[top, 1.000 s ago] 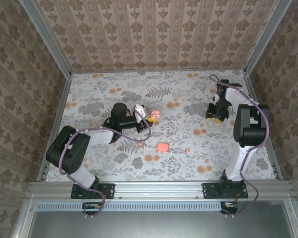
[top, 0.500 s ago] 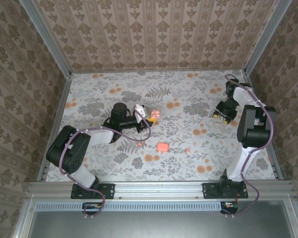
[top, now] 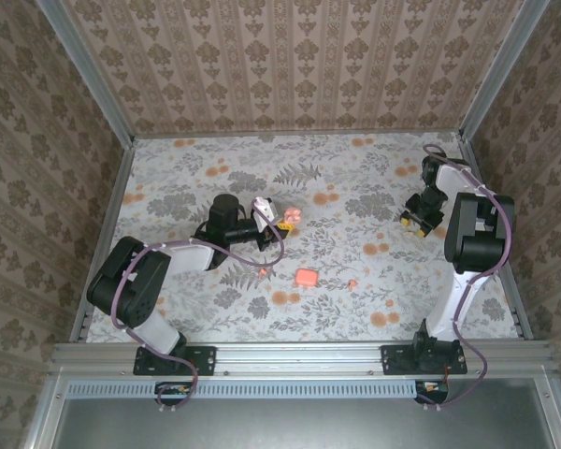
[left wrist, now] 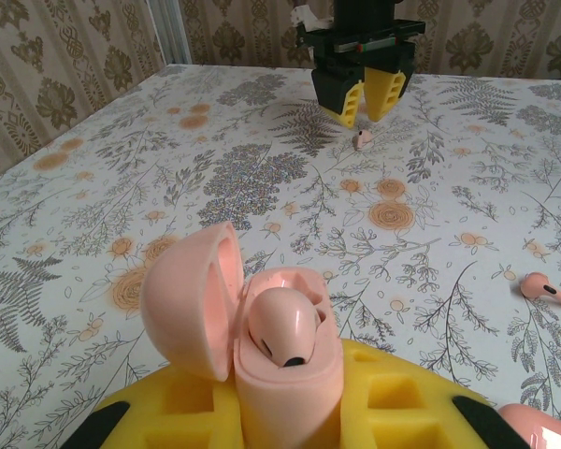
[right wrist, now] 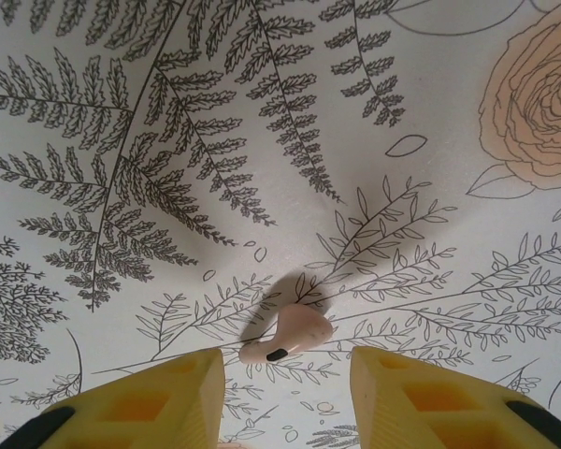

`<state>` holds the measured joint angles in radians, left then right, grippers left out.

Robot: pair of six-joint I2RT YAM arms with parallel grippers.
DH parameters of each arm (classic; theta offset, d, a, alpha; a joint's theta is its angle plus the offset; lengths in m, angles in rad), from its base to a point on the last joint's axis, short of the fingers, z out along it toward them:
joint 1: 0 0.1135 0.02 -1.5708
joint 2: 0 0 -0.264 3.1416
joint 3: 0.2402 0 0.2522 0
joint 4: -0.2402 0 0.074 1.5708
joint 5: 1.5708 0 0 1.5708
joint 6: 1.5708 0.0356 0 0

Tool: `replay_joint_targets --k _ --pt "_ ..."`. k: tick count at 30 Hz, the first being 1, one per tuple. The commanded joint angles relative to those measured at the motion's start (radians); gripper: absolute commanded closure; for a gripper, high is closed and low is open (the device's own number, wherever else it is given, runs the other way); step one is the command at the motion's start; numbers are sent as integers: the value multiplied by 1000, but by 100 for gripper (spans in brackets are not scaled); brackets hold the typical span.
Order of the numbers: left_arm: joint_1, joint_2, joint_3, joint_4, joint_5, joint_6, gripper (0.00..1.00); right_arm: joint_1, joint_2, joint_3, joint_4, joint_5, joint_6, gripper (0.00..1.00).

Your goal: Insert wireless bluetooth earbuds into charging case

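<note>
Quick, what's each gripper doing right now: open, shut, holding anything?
Left gripper: shut on the charging case, lid open, seated earbud inside.
Right gripper: open, empty; loose earbud lies on the table beneath it.

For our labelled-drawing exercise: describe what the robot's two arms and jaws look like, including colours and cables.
The left arm and right arm match: blocky black joint housings joined by white links. A purple cable loops along each arm. The jaws are yellow plastic with square recesses, fixed to black mounts.

walls [top: 290, 65]: damask wallpaper | table [top: 346, 173]: grey floral print | frame [top: 299, 354]: aluminium rails
</note>
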<state>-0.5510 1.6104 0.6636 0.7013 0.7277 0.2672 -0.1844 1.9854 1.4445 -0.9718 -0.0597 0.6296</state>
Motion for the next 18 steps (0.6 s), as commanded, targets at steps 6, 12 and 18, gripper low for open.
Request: replay_joint_targets --k 6,12,18 --pt "-1 -5 28 -6 -1 18 87 6 39 -23 18 -29 26 60" --pt "-1 -4 30 -8 -1 19 87 7 46 -34 32 -22 27 62" --pt "-1 -3 30 -8 -1 19 87 9 50 -46 48 -20 28 67"
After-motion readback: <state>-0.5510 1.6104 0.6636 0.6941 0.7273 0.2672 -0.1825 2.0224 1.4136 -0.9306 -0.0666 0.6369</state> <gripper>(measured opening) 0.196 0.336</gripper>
